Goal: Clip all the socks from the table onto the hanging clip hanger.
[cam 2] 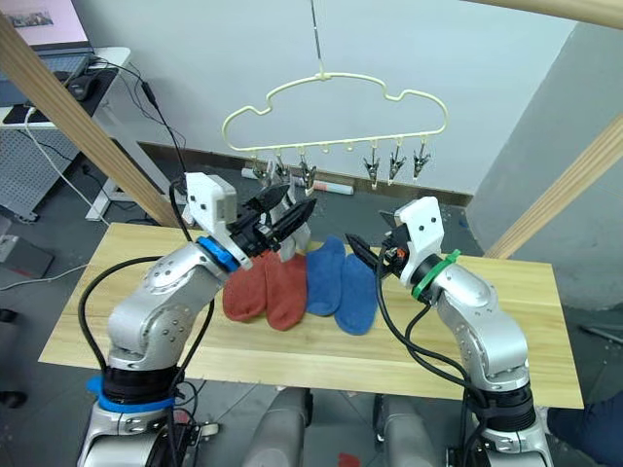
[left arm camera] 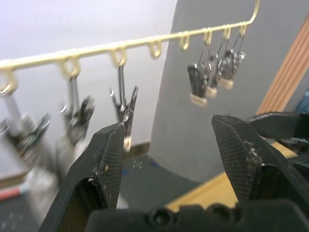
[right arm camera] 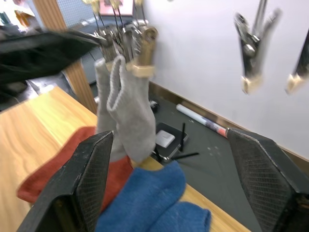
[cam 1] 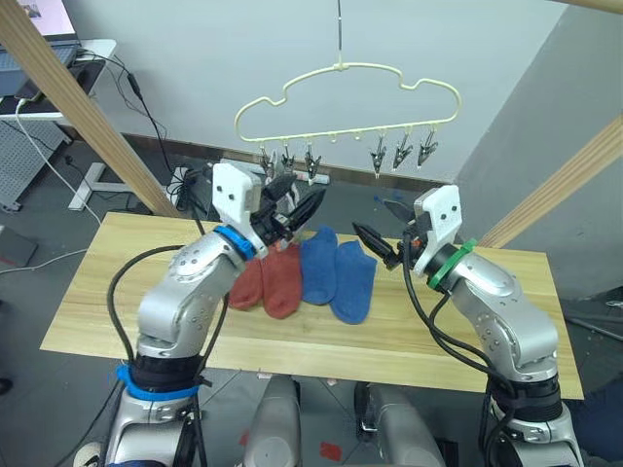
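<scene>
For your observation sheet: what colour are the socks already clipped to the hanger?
Light grey socks, clearest in the right wrist view.

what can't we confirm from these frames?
- Grey socks: hang from the clips in the right wrist view; in the head views the left hand mostly covers them.
- Left-side clips: blurred in the left wrist view, grip unclear.
- Rust-red socks: top ends behind the left arm.
</scene>
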{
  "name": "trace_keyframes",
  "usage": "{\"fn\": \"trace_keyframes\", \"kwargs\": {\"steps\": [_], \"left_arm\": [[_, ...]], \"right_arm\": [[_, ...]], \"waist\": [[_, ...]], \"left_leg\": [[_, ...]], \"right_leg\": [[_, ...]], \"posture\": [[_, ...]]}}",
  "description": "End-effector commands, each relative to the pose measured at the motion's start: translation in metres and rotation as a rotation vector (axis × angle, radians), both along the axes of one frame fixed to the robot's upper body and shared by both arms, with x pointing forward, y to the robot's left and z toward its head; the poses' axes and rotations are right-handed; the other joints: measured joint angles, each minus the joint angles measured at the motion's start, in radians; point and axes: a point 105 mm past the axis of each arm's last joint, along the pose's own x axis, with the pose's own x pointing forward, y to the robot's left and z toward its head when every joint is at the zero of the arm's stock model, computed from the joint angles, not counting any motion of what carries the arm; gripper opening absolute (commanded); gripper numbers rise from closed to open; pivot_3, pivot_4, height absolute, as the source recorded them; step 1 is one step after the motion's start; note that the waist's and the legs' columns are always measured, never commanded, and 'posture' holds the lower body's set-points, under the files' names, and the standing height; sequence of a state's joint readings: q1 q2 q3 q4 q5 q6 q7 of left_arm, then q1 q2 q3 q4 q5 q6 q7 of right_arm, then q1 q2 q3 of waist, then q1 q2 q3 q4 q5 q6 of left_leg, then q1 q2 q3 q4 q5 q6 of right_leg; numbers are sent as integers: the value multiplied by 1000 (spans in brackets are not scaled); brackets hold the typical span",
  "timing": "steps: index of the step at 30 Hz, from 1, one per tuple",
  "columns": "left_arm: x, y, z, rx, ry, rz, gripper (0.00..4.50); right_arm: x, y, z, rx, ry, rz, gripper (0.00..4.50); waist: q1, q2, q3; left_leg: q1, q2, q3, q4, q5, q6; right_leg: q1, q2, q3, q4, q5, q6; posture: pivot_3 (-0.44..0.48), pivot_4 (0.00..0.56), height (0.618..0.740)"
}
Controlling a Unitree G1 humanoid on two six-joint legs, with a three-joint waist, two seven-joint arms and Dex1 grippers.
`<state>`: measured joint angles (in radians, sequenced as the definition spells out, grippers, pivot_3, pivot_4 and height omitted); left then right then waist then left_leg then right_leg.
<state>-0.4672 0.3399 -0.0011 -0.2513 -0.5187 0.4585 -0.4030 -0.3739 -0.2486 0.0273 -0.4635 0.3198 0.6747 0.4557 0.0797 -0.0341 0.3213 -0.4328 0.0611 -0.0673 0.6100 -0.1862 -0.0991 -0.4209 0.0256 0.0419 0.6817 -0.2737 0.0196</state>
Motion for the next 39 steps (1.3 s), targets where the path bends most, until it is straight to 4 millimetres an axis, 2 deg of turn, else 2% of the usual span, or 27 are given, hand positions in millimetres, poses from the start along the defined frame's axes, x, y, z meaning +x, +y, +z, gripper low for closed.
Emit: {"fn": "trace_keyframes", "kwargs": {"steps": [1,9,17,21,34,39], "left_arm": [[5,-8,6,9,-71,29,3145],[24,-8,-2,-7,-71,111,3145],[20,-4,-2,-10,-94,121,3145],[24,-2,3,-21,-108,135,3145],[36,-16,21,-38,-163,94,3145],[35,-23,20,-47,-154,56,3145]], "right_arm": [[-11,4,25,32,-84,60,3910],[-9,2,31,25,-100,55,3910],[-9,0,33,30,-101,45,3910],[-9,1,34,33,-106,50,3910],[-10,4,45,44,-123,76,3910],[-9,2,45,44,-125,62,3910]], "waist": [[-2,0,0],[-3,0,0],[-6,0,0],[-6,0,0],[-5,0,0],[-6,0,0]], "left_leg": [[0,0,0,0,0,0],[0,0,0,0,0,0],[0,0,0,0,0,0],[0,0,0,0,0,0],[0,0,0,1,1,1],[0,0,0,1,1,0]], "right_leg": [[0,0,0,0,0,0],[0,1,0,0,2,-3],[0,1,0,0,2,-4],[0,1,-1,1,2,-4],[0,1,-1,1,3,-4],[0,1,-1,1,3,-5]], "posture": [[193,287,740],[177,287,740],[172,289,740],[176,289,740],[171,282,740],[168,282,740]]}}
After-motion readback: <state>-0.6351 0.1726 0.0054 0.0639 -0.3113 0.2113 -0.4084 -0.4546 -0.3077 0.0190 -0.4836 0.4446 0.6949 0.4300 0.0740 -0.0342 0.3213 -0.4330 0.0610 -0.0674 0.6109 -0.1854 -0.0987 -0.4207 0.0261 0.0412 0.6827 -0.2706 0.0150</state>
